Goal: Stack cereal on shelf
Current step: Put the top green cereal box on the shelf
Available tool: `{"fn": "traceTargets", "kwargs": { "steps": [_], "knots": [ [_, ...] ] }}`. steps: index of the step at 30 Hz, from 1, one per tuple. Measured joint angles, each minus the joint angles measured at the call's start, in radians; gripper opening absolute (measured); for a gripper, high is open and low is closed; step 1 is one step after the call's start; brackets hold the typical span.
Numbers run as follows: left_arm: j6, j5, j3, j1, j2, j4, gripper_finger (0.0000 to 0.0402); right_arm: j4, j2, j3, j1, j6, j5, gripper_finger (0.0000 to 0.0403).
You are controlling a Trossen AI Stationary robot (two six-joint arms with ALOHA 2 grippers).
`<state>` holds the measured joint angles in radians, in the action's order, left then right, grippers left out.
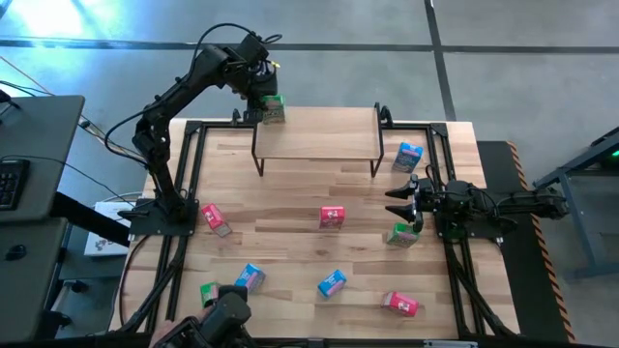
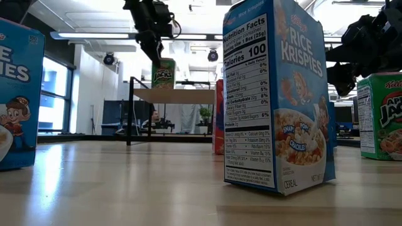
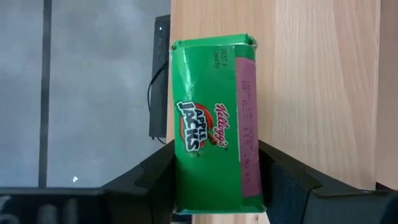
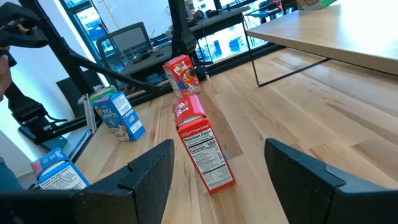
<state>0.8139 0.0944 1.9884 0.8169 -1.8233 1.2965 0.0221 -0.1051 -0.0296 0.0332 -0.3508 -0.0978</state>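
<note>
The left tool (image 1: 268, 104) stands over the shelf's (image 1: 319, 143) left end, its fingers flanking an upright green box (image 3: 214, 121) there; whether they pinch it I cannot tell. The right tool (image 1: 403, 201) waits spread above the table (image 1: 290, 232), beside another green box (image 1: 403, 234).

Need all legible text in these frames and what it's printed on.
"RICE KRISPIES", "Nutrition Facts", "Calories 100", "CEREAL": near blue box.
"APPLE JACKS", "Kellogg's": green box between the left hand's fingers, on the shelf.
"APPLE JACKS", partly cut off: green box, low view's right edge.
"Nutrition Facts", "100": red box standing on the table.
Finer panel print: too small to read.
</note>
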Motion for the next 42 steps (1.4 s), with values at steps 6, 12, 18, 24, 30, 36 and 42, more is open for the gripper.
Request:
{"fn": "traceTargets", "kwargs": {
  "steps": [6, 12, 18, 24, 30, 36, 42],
  "knots": [
    [-0.001, 0.000, 0.000, 0.000, 0.000, -0.010, 0.0182, 0.000, 0.000, 0.000, 0.000, 0.000, 0.000, 0.0244],
    [-0.032, 0.001, 0.000, 0.000, 0.000, -0.010, 0.0182, 0.000, 0.000, 0.000, 0.000, 0.000, 0.000, 0.0244],
    [-0.032, 0.005, 0.000, 0.000, 0.001, -0.008, 0.0194, 0.000, 0.000, 0.000, 0.000, 0.000, 0.000, 0.0244],
    [-0.017, 0.004, 0.000, 0.000, 0.004, -0.008, 0.0225, 0.000, 0.000, 0.000, 0.000, 0.000, 0.000, 0.0244],
    [-0.025, -0.006, 0.000, 0.000, 0.013, -0.011, 0.0230, 0.000, 0.000, 0.000, 0.000, 0.000, 0.000, 0.0244],
    [-0.027, -0.026, 0.000, 0.001, 0.064, -0.025, 0.0230, 0.000, 0.000, 0.000, 0.000, 0.000, 0.000, 0.0244],
    [-0.076, -0.037, 0.000, 0.001, 0.113, -0.027, 0.0230, 0.000, 0.000, 0.000, 0.000, 0.000, 0.000, 0.0244]
  ]
}}
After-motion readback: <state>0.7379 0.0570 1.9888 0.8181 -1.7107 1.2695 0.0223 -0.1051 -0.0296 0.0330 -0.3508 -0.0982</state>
